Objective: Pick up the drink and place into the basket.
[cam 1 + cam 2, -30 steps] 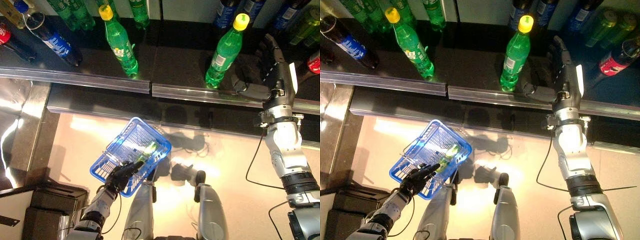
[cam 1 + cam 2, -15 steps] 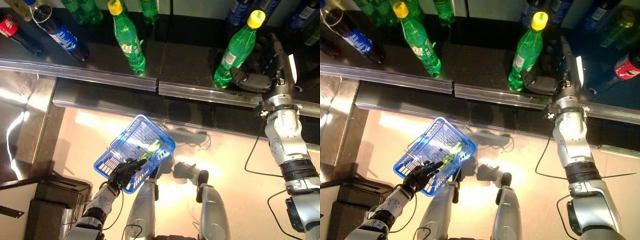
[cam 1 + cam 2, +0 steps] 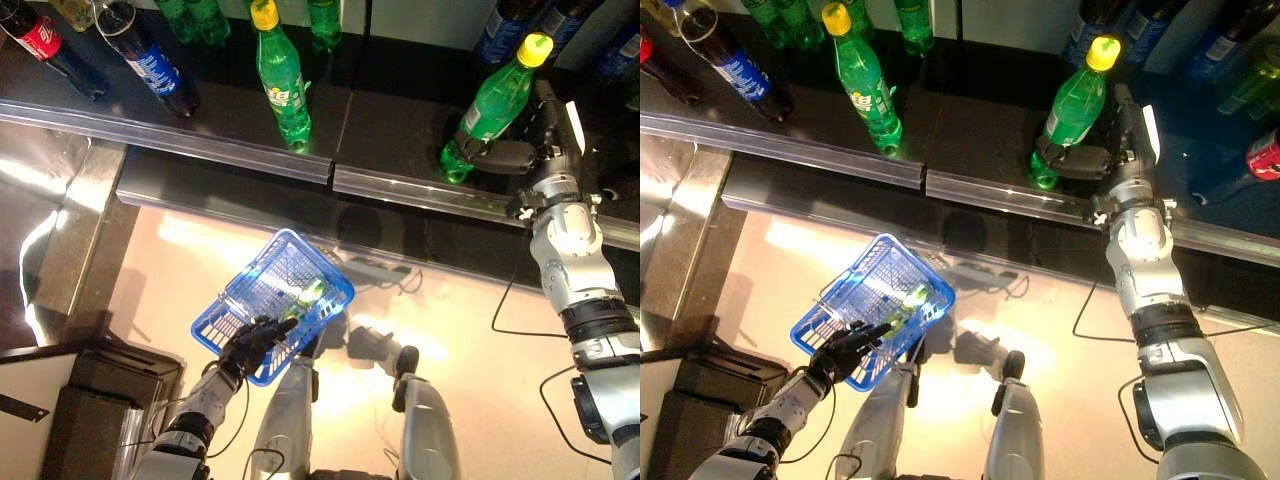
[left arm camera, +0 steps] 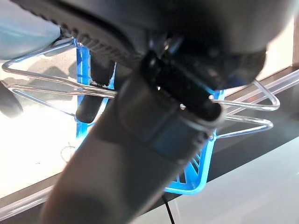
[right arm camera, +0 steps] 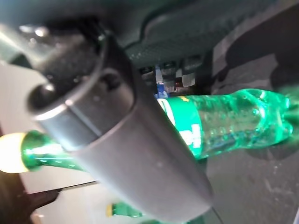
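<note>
Dark shelf (image 3: 380,150) with a metal front rail runs across the top of the head views; pale floor (image 3: 480,400) lies below it.

Green drink bottle (image 3: 495,105), yellow cap: stands tilted on the shelf at the right, just behind the rail. Right hand (image 3: 530,150) is set against its lower body, thumb crossing the front of the bottle near its base, fingers (image 3: 548,100) behind it. In the right wrist view the bottle (image 5: 224,119) lies between the thumb and the fingers, the hand still open.

Second green bottle (image 3: 282,85), yellow cap: stands on the shelf left of centre, well apart from the right hand.

Dark cola bottles (image 3: 150,60): at the shelf's far left. More bottles line the back of the shelf.

Blue basket (image 3: 275,300), wire handles: hangs low over the floor, tilted, with a green bottle (image 3: 308,293) lying inside it. Left hand (image 3: 250,345) is at its near rim, fingers curled round the wire handles (image 4: 42,84), as the left wrist view shows.
</note>
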